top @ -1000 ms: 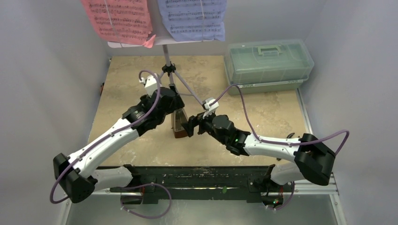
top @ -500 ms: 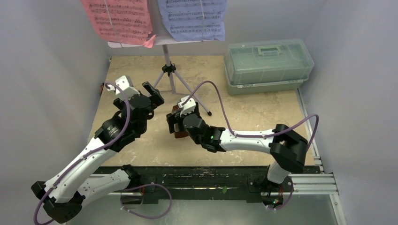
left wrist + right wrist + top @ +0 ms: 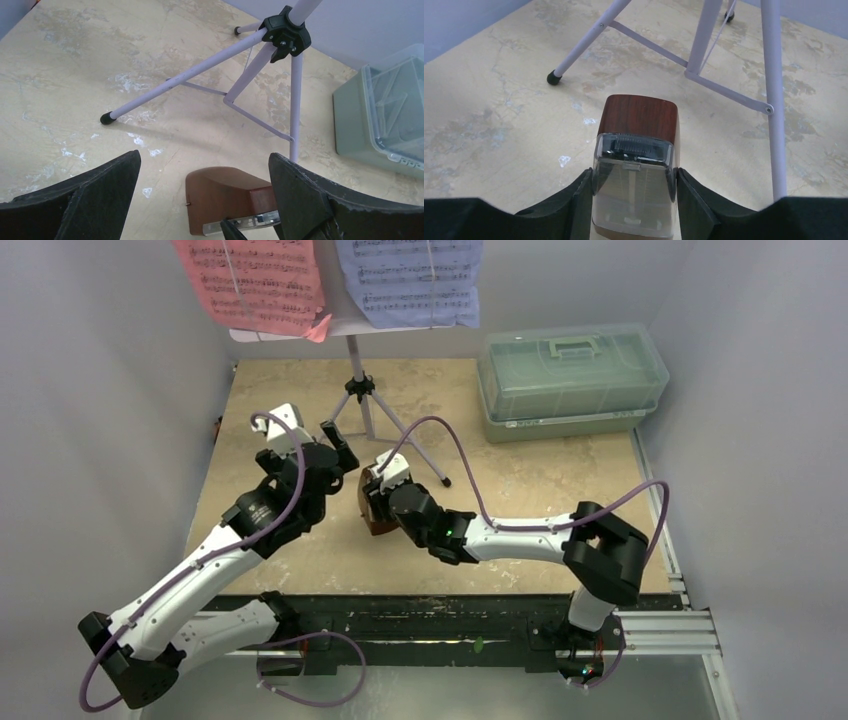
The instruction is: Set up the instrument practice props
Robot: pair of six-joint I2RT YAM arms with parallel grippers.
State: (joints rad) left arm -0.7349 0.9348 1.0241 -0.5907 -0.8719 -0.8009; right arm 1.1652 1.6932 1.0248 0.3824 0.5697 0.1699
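Tabletop: one stand, one pink sheet, one blue sheet, one metronome

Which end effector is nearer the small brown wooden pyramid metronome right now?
Right. The right end effector has its fingers against both sides of the small brown wooden pyramid metronome. The left end effector is open, off to the metronome's left, not touching it.

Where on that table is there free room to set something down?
Roomiest: the bare beige tabletop in front of the translucent green lidded box, beyond the right arm. Also the far-left corner beside the lavender tripod stand. The middle is crowded: the open left gripper, the right gripper clamped on the small brown wooden metronome, and the tripod's legs.
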